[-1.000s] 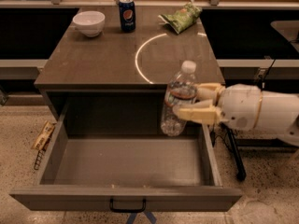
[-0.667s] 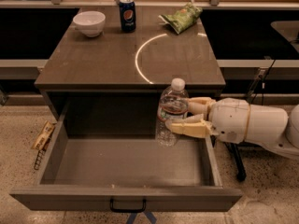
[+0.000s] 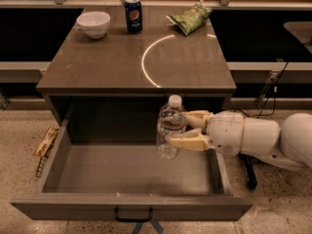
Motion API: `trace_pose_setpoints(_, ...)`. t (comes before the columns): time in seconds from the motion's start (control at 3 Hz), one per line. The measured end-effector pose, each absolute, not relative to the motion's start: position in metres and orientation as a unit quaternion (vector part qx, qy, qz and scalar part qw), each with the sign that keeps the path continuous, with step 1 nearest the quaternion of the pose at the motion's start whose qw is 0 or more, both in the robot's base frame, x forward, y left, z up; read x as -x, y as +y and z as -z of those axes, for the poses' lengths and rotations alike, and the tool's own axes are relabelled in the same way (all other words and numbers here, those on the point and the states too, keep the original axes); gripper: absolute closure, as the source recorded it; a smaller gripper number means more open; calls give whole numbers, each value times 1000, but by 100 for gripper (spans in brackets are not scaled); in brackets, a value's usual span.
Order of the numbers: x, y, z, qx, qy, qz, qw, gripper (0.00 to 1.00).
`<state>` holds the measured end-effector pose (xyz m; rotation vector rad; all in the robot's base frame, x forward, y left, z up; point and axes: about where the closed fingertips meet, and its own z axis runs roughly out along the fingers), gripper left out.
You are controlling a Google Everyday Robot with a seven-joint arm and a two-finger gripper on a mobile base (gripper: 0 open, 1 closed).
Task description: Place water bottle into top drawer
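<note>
The water bottle (image 3: 170, 126), clear plastic with a white cap, is held upright inside the open top drawer (image 3: 131, 206), over its right part and still well above its floor. My gripper (image 3: 181, 129) comes in from the right and is shut on the bottle's middle, one cream finger (image 3: 187, 141) in front and one behind. The white arm (image 3: 263, 138) reaches over the drawer's right wall. The drawer is pulled fully out, with a black handle (image 3: 133, 215) at front centre.
On the table top (image 3: 112, 62) stand a white bowl (image 3: 93, 23), a blue Pepsi can (image 3: 133, 14) and a green chip bag (image 3: 191, 18). A snack packet (image 3: 45, 142) lies on the floor left of the drawer. Cables hang at the right.
My gripper has carried the bottle down and to the left, from beside the table's front edge into the drawer's opening.
</note>
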<state>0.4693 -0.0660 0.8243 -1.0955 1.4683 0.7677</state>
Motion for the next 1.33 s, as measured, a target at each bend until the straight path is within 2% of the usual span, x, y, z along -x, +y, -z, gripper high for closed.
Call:
trace_pose_setpoints(0.67,-495,-7,-774,494,592,-337,540,100)
trace_pose_setpoints(1.0,-498,19,-753,492,589,-347,539,84)
trace_pose_setpoints(1.33,-496,37,-734,496,594,-339,534,62)
